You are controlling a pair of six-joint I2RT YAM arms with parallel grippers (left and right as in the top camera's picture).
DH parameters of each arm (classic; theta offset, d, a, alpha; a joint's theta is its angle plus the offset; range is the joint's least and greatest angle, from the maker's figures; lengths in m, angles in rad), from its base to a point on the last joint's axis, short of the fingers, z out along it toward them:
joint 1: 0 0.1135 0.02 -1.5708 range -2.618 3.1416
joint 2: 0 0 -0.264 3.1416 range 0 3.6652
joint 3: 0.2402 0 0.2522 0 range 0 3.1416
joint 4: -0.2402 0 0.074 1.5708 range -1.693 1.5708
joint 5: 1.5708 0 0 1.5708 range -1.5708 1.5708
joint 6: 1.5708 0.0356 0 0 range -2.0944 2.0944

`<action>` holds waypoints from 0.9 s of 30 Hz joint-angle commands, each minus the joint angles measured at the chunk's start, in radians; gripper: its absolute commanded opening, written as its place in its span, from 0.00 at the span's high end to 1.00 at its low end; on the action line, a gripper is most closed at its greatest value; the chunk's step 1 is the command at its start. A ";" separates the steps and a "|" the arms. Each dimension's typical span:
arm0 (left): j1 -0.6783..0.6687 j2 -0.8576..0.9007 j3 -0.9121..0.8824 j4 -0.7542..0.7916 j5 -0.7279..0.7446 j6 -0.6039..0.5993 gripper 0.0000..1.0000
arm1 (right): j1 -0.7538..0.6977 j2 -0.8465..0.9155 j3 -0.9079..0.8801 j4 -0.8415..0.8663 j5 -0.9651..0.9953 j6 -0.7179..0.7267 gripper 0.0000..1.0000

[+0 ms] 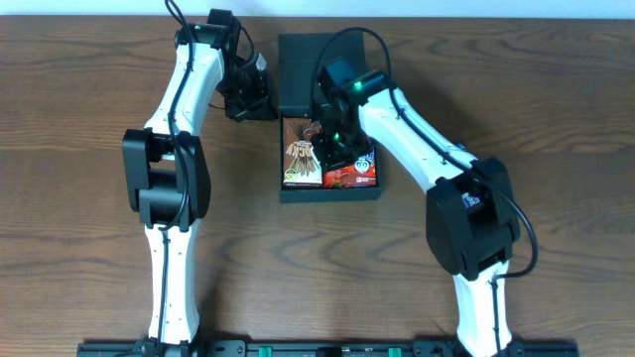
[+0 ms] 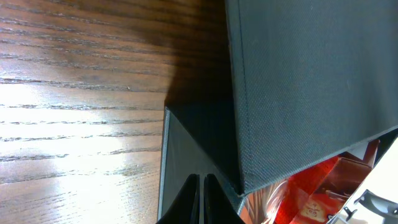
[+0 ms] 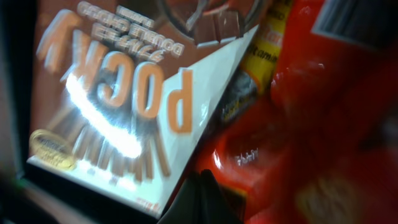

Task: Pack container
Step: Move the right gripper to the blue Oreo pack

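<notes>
1. Container. The dark teal-green, matte, square cardboard container [image 1: 329,194] sits at the middle of the brown wood-grain surface [image 1: 89,198], towards its far edge. Its hinged flap lid [image 1: 298,74] is open and lies behind the base, on the far side.

2. Contents. A brown-and-white rectangular Pocky carton [image 1: 301,151] lies flat in the left half of the base. A glossy red foil packet [image 1: 355,171] lies in the right half, touching the carton. In the right wrist view a yellow-edged packet [image 3: 264,56] shows between the two; its print is too blurred to read.

3. Left gripper [image 1: 250,99]. It is positioned just beside the left edge of the lid, outside the container. In the left wrist view its jaws are drawn together with only a thin slit between them, and nothing shows in that slit. The lid's underside fills the upper right of that view.

4. Right gripper [image 1: 332,149]. It is positioned inside the base, over the seam where the carton meets the red packet. Its jaws are clenched to a single point, with no item seen between them. Whether the tips touch the contents cannot be determined.
</notes>
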 commanded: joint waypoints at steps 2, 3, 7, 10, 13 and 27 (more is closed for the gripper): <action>0.001 0.017 -0.001 -0.004 0.014 -0.011 0.94 | -0.003 -0.028 0.181 -0.109 0.040 -0.014 0.98; 0.001 0.017 -0.001 -0.004 0.014 -0.011 0.94 | -0.008 -0.029 0.219 -0.134 0.040 -0.014 0.98; 0.001 0.017 -0.001 -0.006 0.014 -0.011 0.94 | -0.040 -0.044 0.387 -0.231 0.105 -0.025 0.98; 0.001 0.017 -0.001 -0.006 0.014 -0.011 0.94 | -0.094 -0.066 0.478 -0.315 0.343 -0.026 0.98; 0.001 0.017 -0.001 -0.006 0.010 -0.010 0.94 | -0.160 -0.083 0.491 -0.373 0.513 -0.107 0.99; 0.001 0.017 -0.001 -0.005 -0.042 -0.003 0.94 | -0.547 -0.486 0.021 -0.195 0.454 -0.262 0.98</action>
